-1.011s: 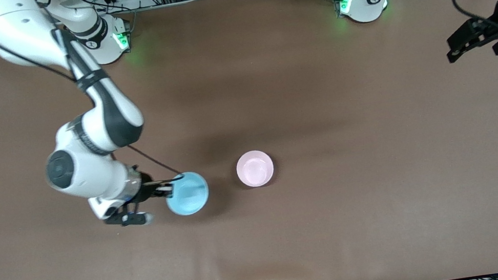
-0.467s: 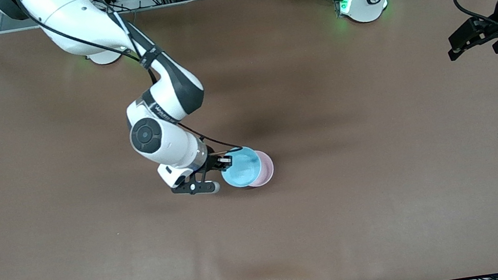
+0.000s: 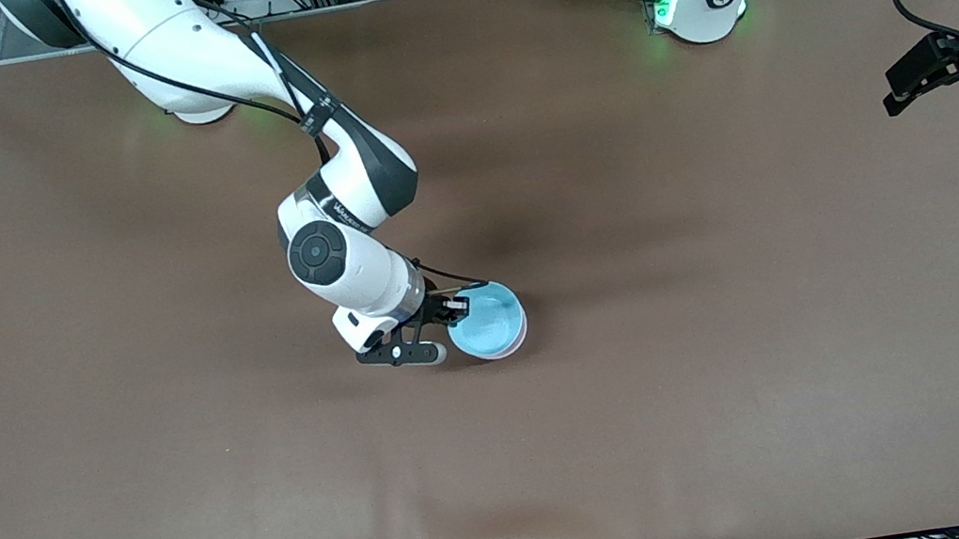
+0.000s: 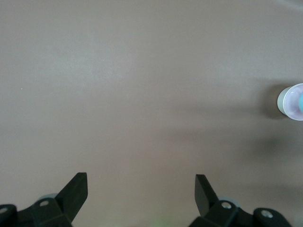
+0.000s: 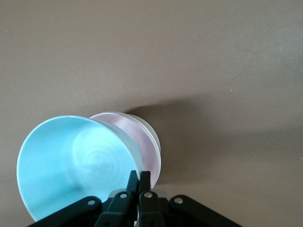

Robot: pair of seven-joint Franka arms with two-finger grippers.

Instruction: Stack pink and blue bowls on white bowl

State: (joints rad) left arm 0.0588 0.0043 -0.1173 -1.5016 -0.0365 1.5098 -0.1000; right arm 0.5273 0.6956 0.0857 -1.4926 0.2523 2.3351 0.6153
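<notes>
Surface: brown cloth is covering the table [image 3: 744, 382] from edge to edge, with a small ripple showing at the middle of the edge nearest the front camera; both robot bases are standing along the opposite edge.

Change: a second ago the blue bowl [image 3: 487, 321] was hanging over bare cloth, well apart from the pink bowl [image 3: 520, 336] and toward the right arm's end; now it is sitting over the pink bowl, with only a thin pink crescent showing past its rim.

Meaning: the last bowl is arriving on the stack, and by my judgement only the lowering and release are remaining.

Right gripper: the right gripper [image 5: 138, 182] is pinching the blue bowl's rim, fingers closed tight on the thin wall, over the stack near the middle of the table.

Left gripper: the left gripper [image 4: 141, 187] is waiting with its fingers spread wide and nothing between them, over the table edge at the left arm's end.

Blue bowl: it is looking smooth, glossy and sky blue; in the right wrist view it is tilting, not yet seated level in the pink bowl.

Pink bowl: it is resting nested in the white bowl [image 5: 152, 135], pale and glossy.

White bowl: it is standing on the cloth as the base, only a sliver of its wall showing beneath the pink rim.
</notes>
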